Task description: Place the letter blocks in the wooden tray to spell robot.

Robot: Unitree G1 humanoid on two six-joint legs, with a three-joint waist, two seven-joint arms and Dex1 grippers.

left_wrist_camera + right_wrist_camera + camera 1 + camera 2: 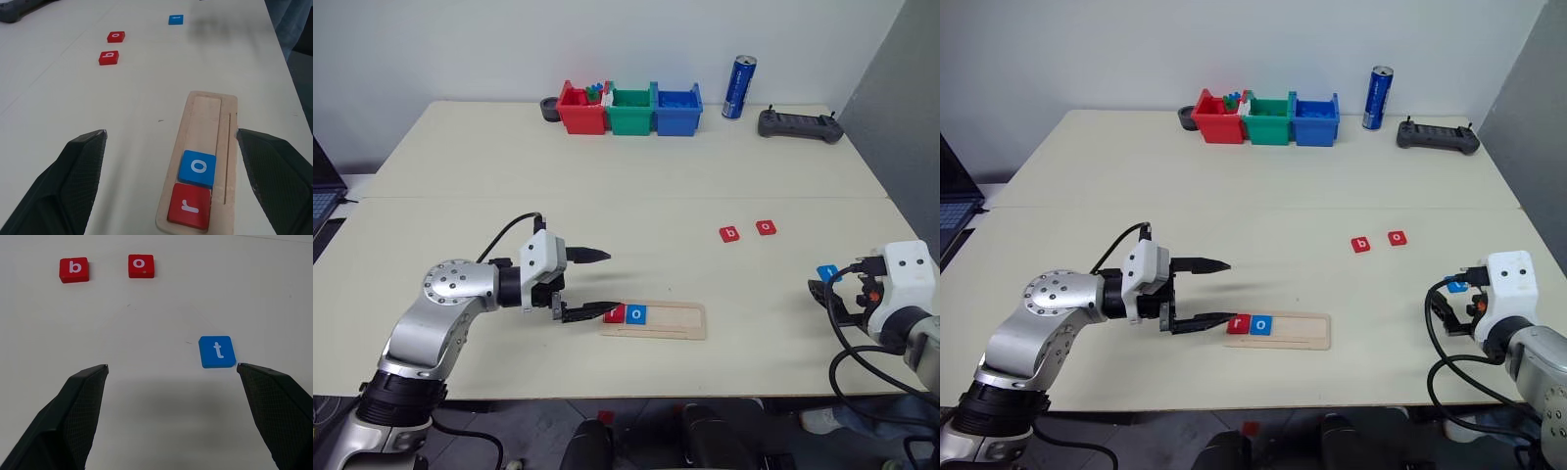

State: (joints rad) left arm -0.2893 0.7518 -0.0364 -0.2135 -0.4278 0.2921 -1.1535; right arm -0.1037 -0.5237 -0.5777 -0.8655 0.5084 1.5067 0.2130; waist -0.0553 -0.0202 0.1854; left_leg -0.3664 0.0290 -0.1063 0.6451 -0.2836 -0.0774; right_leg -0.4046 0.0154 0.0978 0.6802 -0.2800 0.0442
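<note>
Red r (190, 206) and blue o (197, 167) are seated in the wooden tray (677, 319); both grippers (left (596, 285), right (171, 369)) are held released, empty.

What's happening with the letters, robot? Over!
Left gripper and right gripper open, empty. Tray holds red r, blue o. Red b, red o, blue t loose on table. Nothing blocking.

Red r (1239, 323) and blue o (1260, 324) seated in wooden tray (1304, 331); left gripper (1222, 292) spread wide beside them; red b (1360, 245) and red o (1398, 238) loose on tabletop (1253, 206).
</note>
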